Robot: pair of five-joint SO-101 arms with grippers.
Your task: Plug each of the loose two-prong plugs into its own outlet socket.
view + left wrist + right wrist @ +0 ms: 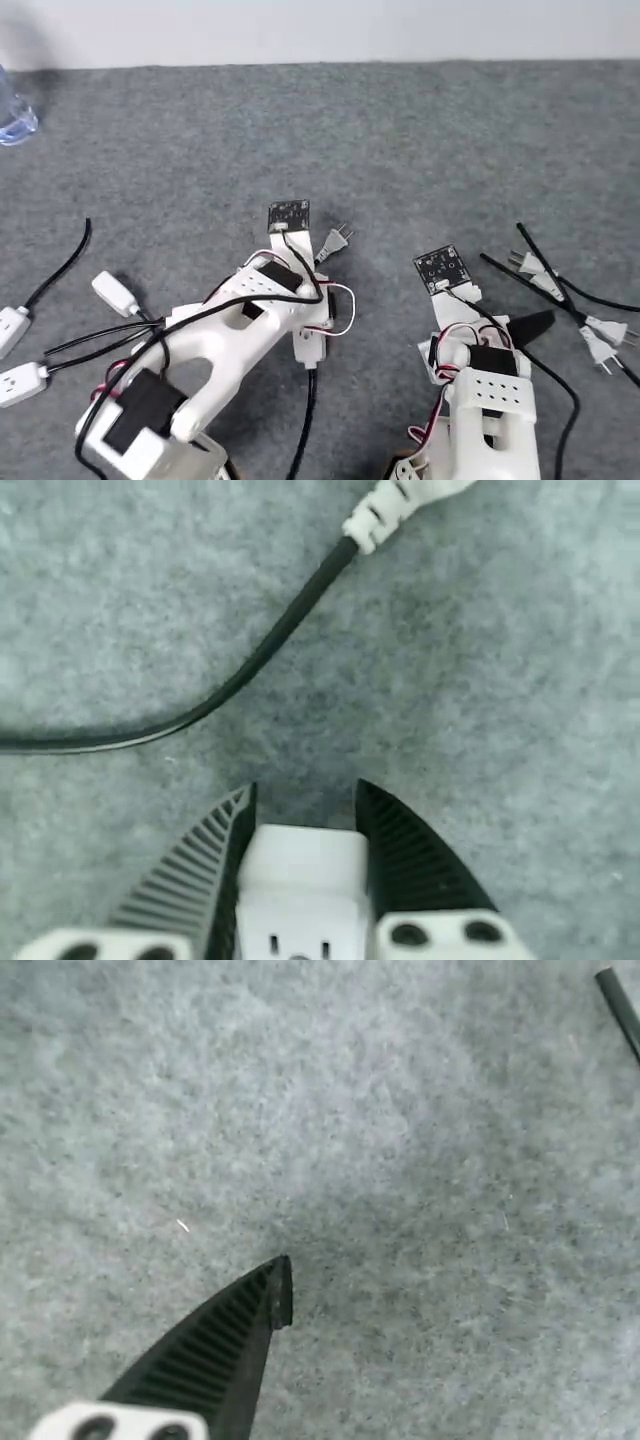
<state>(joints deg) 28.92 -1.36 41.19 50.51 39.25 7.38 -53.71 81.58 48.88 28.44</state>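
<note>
The grey desk (400, 130) carries everything. The left end effector (305, 810) is clamped on a white outlet socket (300, 890), and a two-prong plug (335, 240) lies just ahead of it. The right end effector (510, 328) is spread wide and holds nothing. Beside it lie four loose plugs (530, 265). Three spare sockets (20, 380) lie far left.

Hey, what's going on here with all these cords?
Two robot arms are working on plugging cords into sockets. The left gripper holds a white outlet socket, and a white plug lies on the carpet just ahead. The right gripper hangs open and empty beside more loose plugs.
</note>
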